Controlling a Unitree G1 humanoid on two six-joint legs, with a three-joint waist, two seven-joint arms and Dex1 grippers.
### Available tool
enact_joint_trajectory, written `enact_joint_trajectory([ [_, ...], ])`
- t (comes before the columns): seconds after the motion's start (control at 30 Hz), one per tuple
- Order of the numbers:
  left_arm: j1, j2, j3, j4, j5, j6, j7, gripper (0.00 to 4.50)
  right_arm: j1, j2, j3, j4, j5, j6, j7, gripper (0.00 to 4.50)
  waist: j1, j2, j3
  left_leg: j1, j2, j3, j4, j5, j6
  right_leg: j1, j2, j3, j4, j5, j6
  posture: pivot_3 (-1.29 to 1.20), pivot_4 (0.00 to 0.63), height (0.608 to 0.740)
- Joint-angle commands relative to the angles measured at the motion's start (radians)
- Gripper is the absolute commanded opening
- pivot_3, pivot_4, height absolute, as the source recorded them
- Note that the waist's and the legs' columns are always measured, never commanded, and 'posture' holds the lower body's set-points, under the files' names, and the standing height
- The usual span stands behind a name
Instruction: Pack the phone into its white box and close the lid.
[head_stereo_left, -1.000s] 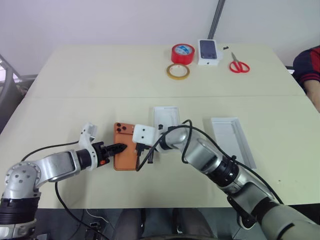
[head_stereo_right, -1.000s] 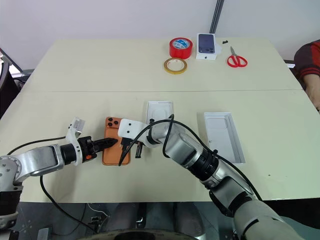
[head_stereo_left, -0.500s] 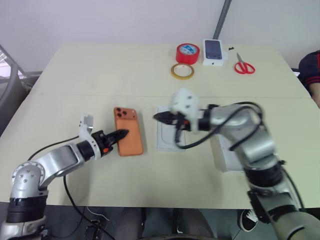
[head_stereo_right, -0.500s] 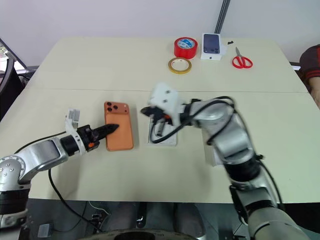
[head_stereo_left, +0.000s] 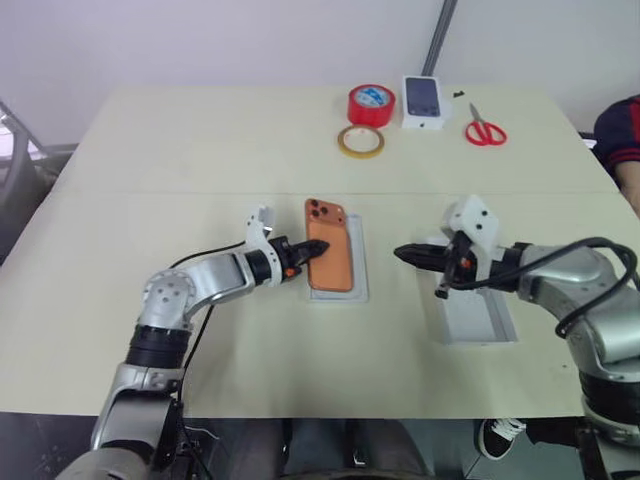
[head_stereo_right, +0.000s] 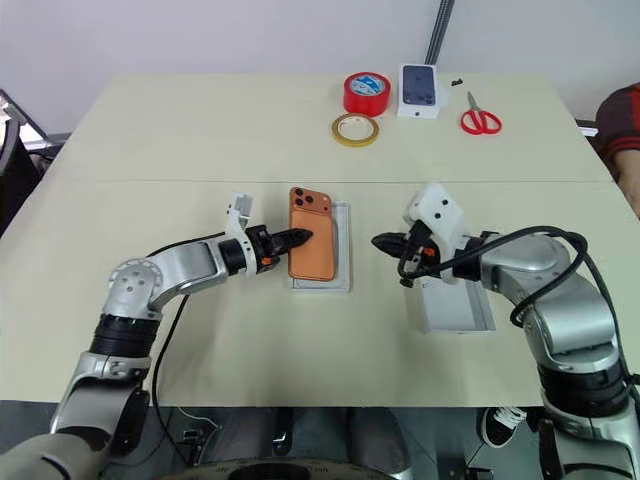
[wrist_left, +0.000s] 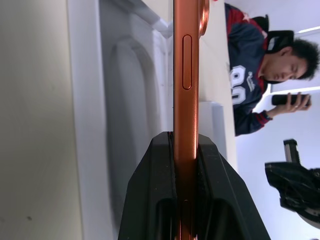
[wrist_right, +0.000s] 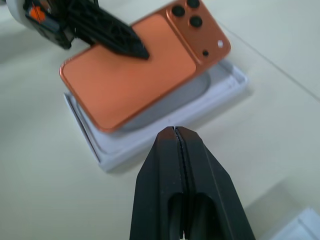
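two arms up: left gripper (head_stereo_left: 312, 251) jaws clamp phone (head_stereo_left: 332, 257) edge, above box (head_stereo_left: 358, 290); right gripper (head_stereo_left: 402, 253) jaws clenched, empty. next: lower phone flat into box.

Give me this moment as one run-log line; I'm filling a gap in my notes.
left gripper: shut on phone, held over white box | right gripper: shut, empty, beside lid | lid: off

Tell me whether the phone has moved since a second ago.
Yes. The phone, held by the left tool, has moved toward the robot's right; it was on the table left of the white tray and is now over it.
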Motion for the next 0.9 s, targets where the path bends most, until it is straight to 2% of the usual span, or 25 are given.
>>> enact_joint_trajectory([
  [0.03, -0.058, -0.033, 0.024, 0.017, 0.043, 0.030, -0.059, 0.05, 0.031, -0.030, -0.037, -0.049, 0.015, -0.026, -0.026, 0.00, 0.000, 0.000, 0.000, 0.000, 0.000, 0.000, 0.000, 0.000, 0.000, 0.000, 0.000, 0.000, 0.000, 0.000, 0.000, 0.00, 0.150, 0.740],
  [0.4, -0.076, -0.106, 0.072, 0.039, 0.155, 0.105, -0.101, 0.05, 0.050, -0.049, -0.021, -0.030, 0.038, -0.053, -0.072, 0.00, -0.002, 0.000, 0.000, 0.000, 0.000, 0.000, 0.001, 0.001, -0.001, 0.000, 0.001, 0.000, 0.000, 0.001, 0.001, 0.00, 0.150, 0.740],
  [0.53, -0.068, -0.118, 0.102, 0.024, 0.168, 0.126, -0.096, 1.80, 0.044, -0.055, 0.000, -0.016, 0.029, -0.070, -0.079, 0.00, -0.002, 0.000, 0.000, 0.000, 0.000, 0.000, 0.001, 0.001, -0.001, 0.000, 0.001, 0.000, 0.000, 0.001, 0.001, 0.00, 0.150, 0.740],
  [0.7, -0.059, -0.109, 0.159, -0.012, 0.132, 0.159, -0.068, 4.43, 0.039, -0.059, 0.014, -0.009, 0.029, -0.082, -0.085, 0.00, -0.005, 0.000, 0.000, 0.001, 0.000, 0.000, 0.001, 0.001, -0.001, 0.001, 0.001, 0.000, 0.000, 0.001, 0.001, 0.00, 0.150, 0.740],
  [0.8, -0.052, -0.073, 0.200, -0.047, 0.076, 0.186, -0.041, 4.48, 0.035, -0.062, 0.026, -0.006, 0.025, -0.088, -0.089, 0.00, -0.006, 0.000, 0.000, 0.001, 0.001, 0.000, 0.001, 0.001, -0.002, 0.001, 0.001, 0.000, 0.001, 0.001, 0.001, 0.00, 0.150, 0.740],
  [0.9, -0.036, 0.010, 0.219, -0.097, 0.055, 0.231, -0.040, 4.48, 0.018, -0.067, 0.048, 0.007, 0.007, -0.094, -0.100, 0.00, -0.006, 0.000, 0.000, 0.001, 0.001, 0.000, 0.000, 0.001, -0.002, 0.000, 0.001, 0.000, 0.001, 0.001, 0.001, 0.00, 0.150, 0.740],
])
